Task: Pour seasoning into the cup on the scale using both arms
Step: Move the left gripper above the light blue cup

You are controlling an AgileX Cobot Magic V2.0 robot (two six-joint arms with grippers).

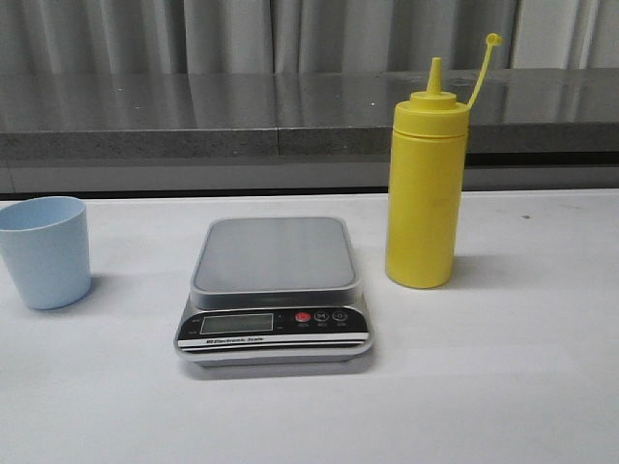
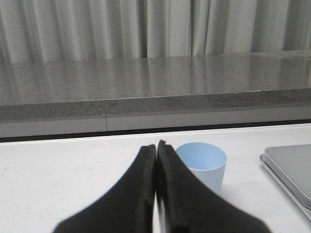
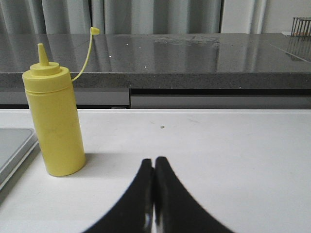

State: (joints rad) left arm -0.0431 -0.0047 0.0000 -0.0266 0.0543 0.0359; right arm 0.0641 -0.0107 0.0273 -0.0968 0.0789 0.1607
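While both hands, left [image 2: 156, 150] and right [image 3: 154, 165], are closed empty, the yellow cone-nozzled seasoning [image 1: 425, 188] stands upright.

Looks like a lab or test bench staged as a kitchen corner. Plain white worktop [image 1: 503, 387], bare but for three props: flat silver-grey digital kitchen scale [image 1: 275, 290] with square platform and black front panel at centre, small light blue plastic tumbler [image 1: 44, 251] off to its left, tall yellow plastic squeeze bottle [image 1: 426, 184] just to its right. Behind the scale, a long speckled grey stone ledge [image 1: 193, 121], then pale pleated curtains [image 1: 232, 34] closing off the background.
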